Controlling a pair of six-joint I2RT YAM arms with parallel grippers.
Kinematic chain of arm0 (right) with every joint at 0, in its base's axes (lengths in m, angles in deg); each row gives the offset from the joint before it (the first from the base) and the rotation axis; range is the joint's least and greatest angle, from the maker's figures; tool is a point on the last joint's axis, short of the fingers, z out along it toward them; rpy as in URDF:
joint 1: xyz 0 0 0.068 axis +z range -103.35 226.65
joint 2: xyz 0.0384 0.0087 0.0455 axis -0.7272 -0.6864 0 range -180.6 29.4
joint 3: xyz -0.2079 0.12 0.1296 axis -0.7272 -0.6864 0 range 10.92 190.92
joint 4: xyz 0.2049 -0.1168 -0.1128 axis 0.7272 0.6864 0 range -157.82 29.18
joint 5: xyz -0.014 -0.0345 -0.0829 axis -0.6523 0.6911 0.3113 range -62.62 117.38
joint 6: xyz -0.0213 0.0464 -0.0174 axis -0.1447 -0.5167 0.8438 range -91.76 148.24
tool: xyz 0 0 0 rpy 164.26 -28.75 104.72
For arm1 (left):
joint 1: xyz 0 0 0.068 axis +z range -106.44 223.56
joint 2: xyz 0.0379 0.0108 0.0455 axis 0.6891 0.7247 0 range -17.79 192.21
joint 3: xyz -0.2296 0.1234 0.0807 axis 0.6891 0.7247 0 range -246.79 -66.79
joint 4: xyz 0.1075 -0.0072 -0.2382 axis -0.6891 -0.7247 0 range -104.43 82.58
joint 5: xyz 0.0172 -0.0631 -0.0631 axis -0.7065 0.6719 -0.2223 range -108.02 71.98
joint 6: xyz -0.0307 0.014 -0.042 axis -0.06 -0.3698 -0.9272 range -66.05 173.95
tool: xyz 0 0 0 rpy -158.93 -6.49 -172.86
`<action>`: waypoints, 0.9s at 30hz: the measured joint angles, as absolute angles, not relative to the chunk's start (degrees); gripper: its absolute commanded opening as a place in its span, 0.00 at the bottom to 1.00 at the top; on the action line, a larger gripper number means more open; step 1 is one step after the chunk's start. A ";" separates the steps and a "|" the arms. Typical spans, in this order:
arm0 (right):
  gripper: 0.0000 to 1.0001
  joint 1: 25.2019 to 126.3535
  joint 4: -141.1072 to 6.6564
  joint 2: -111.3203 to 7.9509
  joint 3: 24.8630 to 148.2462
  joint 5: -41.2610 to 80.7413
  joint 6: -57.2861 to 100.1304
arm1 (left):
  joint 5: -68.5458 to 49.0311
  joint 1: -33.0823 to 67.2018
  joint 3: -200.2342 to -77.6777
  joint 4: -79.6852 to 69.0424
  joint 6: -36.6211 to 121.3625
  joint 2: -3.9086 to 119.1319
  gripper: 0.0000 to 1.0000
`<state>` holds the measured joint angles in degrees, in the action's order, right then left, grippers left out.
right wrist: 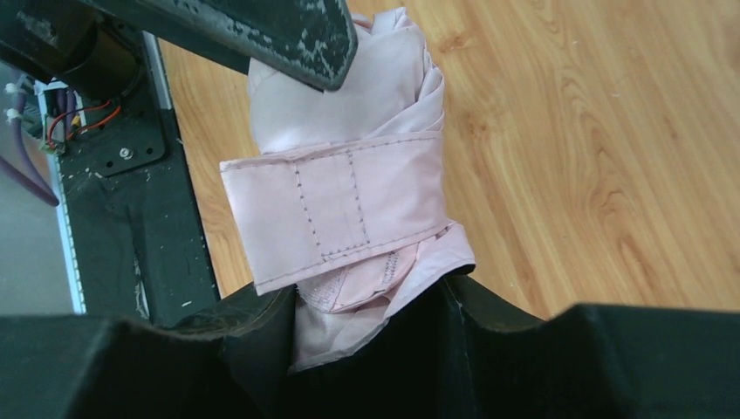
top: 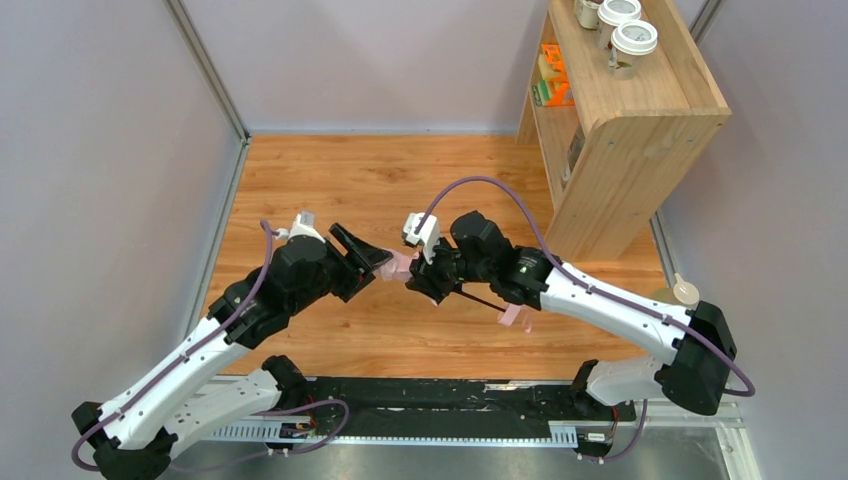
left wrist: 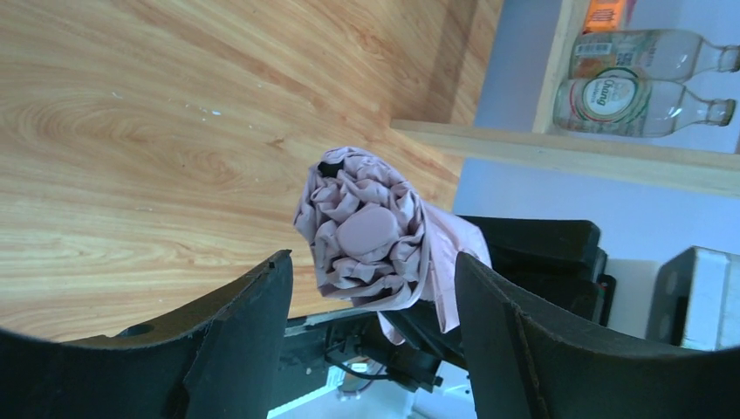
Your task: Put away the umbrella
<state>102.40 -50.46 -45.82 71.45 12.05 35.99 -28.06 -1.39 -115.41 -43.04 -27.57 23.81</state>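
Observation:
The umbrella [right wrist: 349, 201] is folded into a pale pink bundle with a stitched strap wrapped round it. My right gripper [right wrist: 366, 292] is shut on the bundle's near end, holding it above the wooden floor. From the top, a thin black shaft [top: 480, 298] runs back under the right wrist to a small pink handle [top: 515, 318]. My left gripper [left wrist: 373, 262] is open, a finger on each side of the umbrella's crumpled tip [left wrist: 371, 231]; whether the pads touch the fabric is unclear. Both grippers, left [top: 375, 258] and right [top: 420, 280], meet mid-floor.
A wooden shelf unit [top: 620, 130] stands at the back right, with lidded cups [top: 633, 40] on top and glass bottles [left wrist: 646, 96] on a shelf. A black rail [top: 430, 400] runs along the near edge. Grey walls close both sides.

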 measured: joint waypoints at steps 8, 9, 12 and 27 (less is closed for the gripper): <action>0.00 102.83 -49.25 -43.88 73.44 15.13 37.19 | -29.11 -1.43 -121.24 -47.04 -22.63 27.46 0.75; 0.00 102.99 -49.23 -43.60 73.44 15.06 37.10 | -28.87 -1.43 -120.41 -45.75 -22.71 27.13 0.75; 0.00 103.62 -49.25 -43.44 73.44 14.91 36.47 | -27.60 -1.46 -116.85 -40.79 -23.76 26.37 0.75; 1.00 105.15 -52.84 -44.58 73.44 13.34 31.55 | -27.08 -1.74 -109.70 -27.54 -20.37 23.44 0.00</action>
